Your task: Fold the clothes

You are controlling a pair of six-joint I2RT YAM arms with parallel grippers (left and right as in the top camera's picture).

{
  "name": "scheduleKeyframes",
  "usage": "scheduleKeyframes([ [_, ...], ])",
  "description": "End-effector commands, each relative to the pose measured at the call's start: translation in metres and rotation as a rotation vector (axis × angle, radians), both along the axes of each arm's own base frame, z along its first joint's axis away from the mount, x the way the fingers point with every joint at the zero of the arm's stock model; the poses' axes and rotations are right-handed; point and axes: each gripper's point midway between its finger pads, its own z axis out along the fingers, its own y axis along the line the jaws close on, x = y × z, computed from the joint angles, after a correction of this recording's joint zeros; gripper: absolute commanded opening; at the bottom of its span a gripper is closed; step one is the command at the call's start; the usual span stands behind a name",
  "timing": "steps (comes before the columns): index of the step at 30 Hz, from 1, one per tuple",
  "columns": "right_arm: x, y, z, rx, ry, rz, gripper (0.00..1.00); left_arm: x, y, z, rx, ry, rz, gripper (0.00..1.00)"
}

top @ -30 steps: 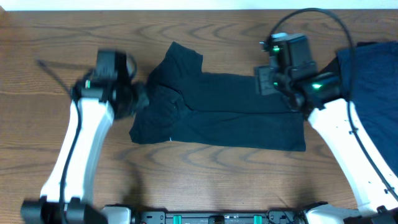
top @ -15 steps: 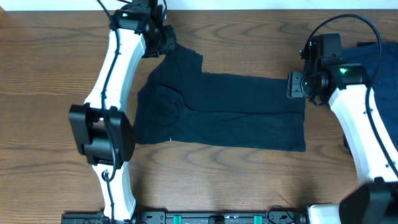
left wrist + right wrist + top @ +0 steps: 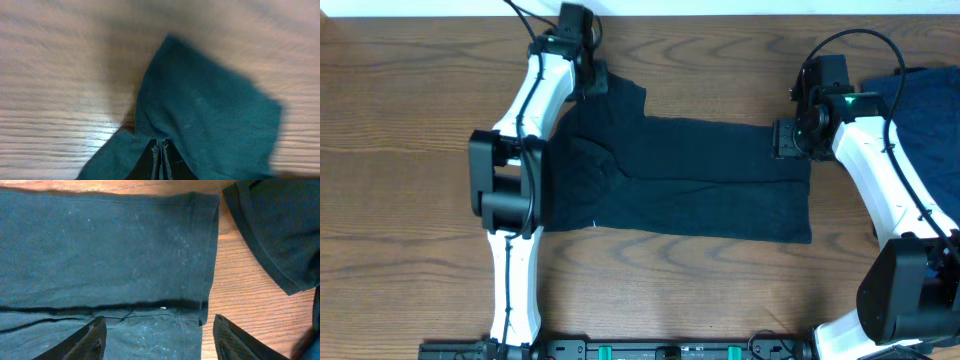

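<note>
The dark T-shirt point(image 3: 690, 185) lies flat across the table's middle, one sleeve point(image 3: 620, 95) sticking out at the far left. My left gripper point(image 3: 594, 80) is at that sleeve. In the blurred left wrist view its jaws point(image 3: 161, 150) are pressed shut above the sleeve cloth point(image 3: 210, 110), and I see no cloth pinched between them. My right gripper point(image 3: 783, 138) hovers over the shirt's far right corner. In the right wrist view it point(image 3: 160, 340) stands open, with the hem edge point(image 3: 202, 280) between its wide-apart fingers point(image 3: 90, 339).
A second navy garment point(image 3: 920, 100) lies at the far right; it shows in the right wrist view as a dark garment point(image 3: 280, 225) close beside the shirt's hem. Bare wood table point(image 3: 410, 120) surrounds the shirt, and its far edge runs just behind the left gripper.
My left arm swung from the shirt's left edge up to the far sleeve. My right gripper shifted right off the shirt, then slightly back to the hem corner. The shirt has not moved.
</note>
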Motion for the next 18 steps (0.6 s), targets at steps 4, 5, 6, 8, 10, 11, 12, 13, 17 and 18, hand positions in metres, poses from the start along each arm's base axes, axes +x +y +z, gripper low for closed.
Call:
scheduleKeyframes([
  [4, 0.002, -0.002, -0.001, 0.006, -0.002, -0.016, 0.68, -0.012, 0.013, -0.007, 0.026, 0.07, 0.037, 0.06],
  [5, 0.002, -0.002, -0.001, 0.006, -0.002, -0.016, 0.68, -0.016, 0.016, -0.011, 0.03, 0.089, 0.039, 0.06],
  [6, 0.001, -0.002, -0.001, 0.006, -0.001, -0.016, 0.68, -0.02, 0.017, -0.015, 0.033, 0.104, 0.041, 0.06],
  [8, 0.001, -0.002, -0.001, 0.006, 0.0, -0.016, 0.68, -0.028, 0.021, -0.02, 0.038, 0.136, 0.047, 0.06],
  [10, 0.001, -0.002, -0.001, 0.006, 0.0, -0.016, 0.68, -0.037, 0.025, -0.023, 0.044, 0.176, 0.051, 0.06],
  [11, 0.001, -0.002, -0.001, 0.006, -0.001, -0.016, 0.68, -0.042, 0.027, -0.024, 0.048, 0.195, 0.053, 0.06],
  [12, 0.001, -0.002, -0.001, 0.006, -0.001, -0.016, 0.69, -0.046, 0.028, -0.025, 0.051, 0.216, 0.054, 0.06],
  [13, 0.001, -0.002, -0.001, 0.006, -0.001, -0.016, 0.69, -0.051, 0.03, -0.025, 0.056, 0.237, 0.055, 0.06],
  [17, 0.002, -0.002, -0.001, 0.006, -0.001, -0.016, 0.69, -0.069, 0.042, -0.032, 0.12, 0.304, 0.067, 0.06],
  [18, 0.001, -0.002, -0.001, 0.006, -0.001, -0.016, 0.69, -0.074, 0.046, -0.035, 0.144, 0.32, 0.071, 0.06],
])
